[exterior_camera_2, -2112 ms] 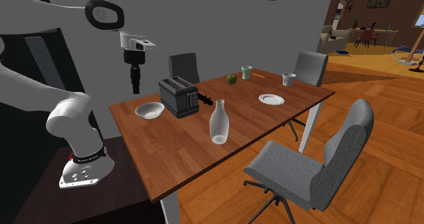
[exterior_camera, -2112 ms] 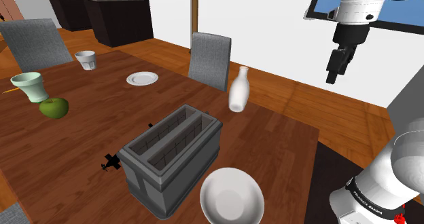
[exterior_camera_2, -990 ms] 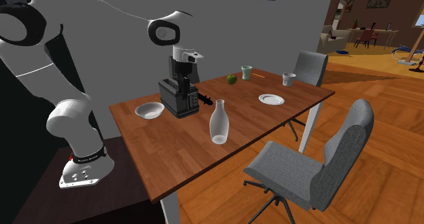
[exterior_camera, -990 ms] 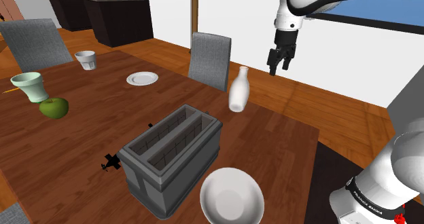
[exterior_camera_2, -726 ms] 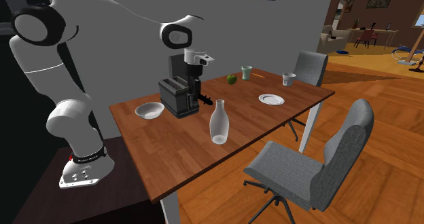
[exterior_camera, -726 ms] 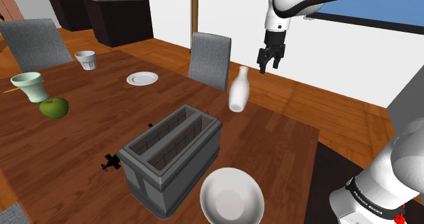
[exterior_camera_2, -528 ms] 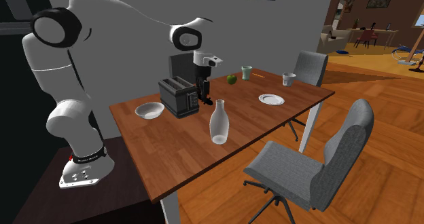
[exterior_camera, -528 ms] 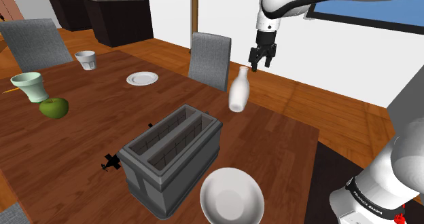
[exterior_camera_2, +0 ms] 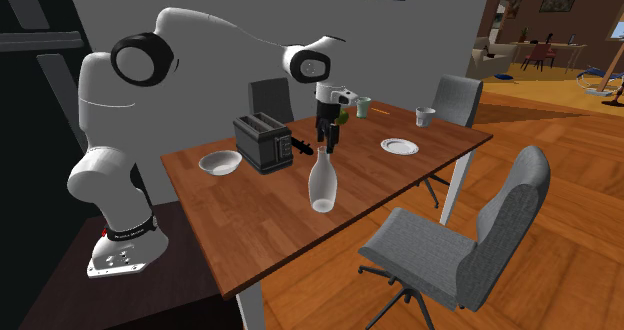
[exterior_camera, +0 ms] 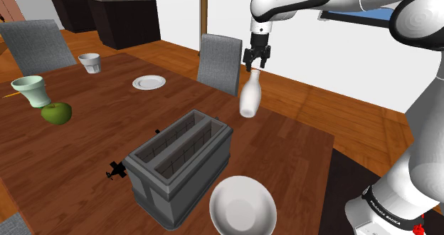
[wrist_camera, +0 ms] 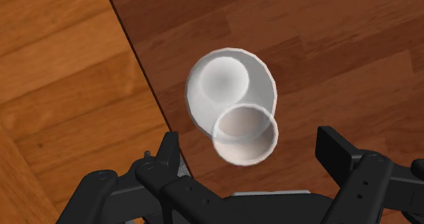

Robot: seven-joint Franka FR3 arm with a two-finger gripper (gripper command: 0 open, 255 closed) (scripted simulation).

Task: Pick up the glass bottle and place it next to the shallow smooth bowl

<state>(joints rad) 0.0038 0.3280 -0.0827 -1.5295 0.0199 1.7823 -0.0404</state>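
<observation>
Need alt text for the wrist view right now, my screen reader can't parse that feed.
Seen from straight above, the upright whitish bottle has its round mouth between the two sides of the open black gripper, whose fingers stand apart and do not touch it. The bottle stands on the dark wooden table close to its edge, with lighter wood floor beyond.

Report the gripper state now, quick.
Gripper: open, holding nothing; it hovers right over the mouth of the white bottle, which stands upright on the table.
</observation>
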